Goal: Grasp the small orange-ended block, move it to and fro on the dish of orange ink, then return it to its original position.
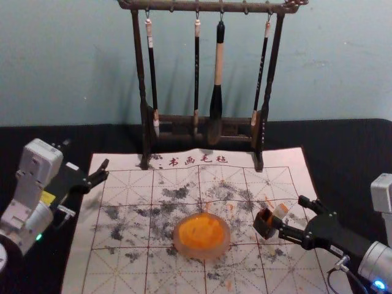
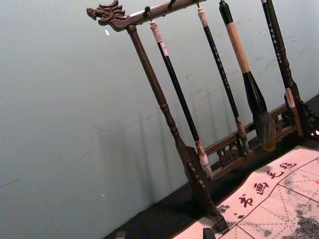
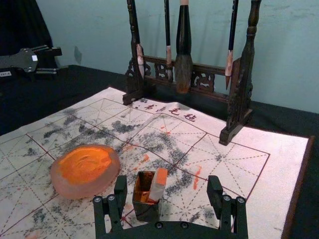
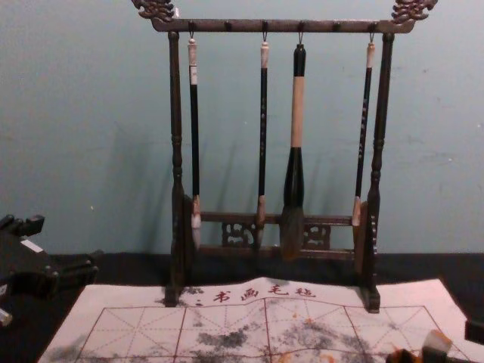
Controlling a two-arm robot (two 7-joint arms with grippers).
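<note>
- My right claw [image 1: 290,212] is over the right part of the mat [image 1: 122,269], its two dark, squared fingers spread wide, with nothing pinched between them
- Between those fingers, as my right wrist view shows it, is the small block [image 3: 159,184]: a slim, squared bar, smooth and whitish, slanted, with its orange end up
- The block is at the mouth of a dark, square-sided box [image 3: 148,213], nearer the mat's right edge than its left; I cannot tell whether it sits inside or leans against it
- The round dish [image 1: 205,251], thick-walled and translucent-looking, lies nearer the middle of the mat, apart from the box, and holds orange ink [image 1: 201,231] with an uneven, pasty surface
- The mat is pale, ruled in red squares, wavy along its far edge and smudged grey and orange, on the black-covered counter [image 1: 349,141]
- A carved, dark rack [image 1: 139,61] stands at the mat's far edge, four brushes [image 1: 216,104] hanging from it, one much thicker
- My left claw [image 1: 86,155] is parked by the mat's far left corner, fingers apart and empty
</note>
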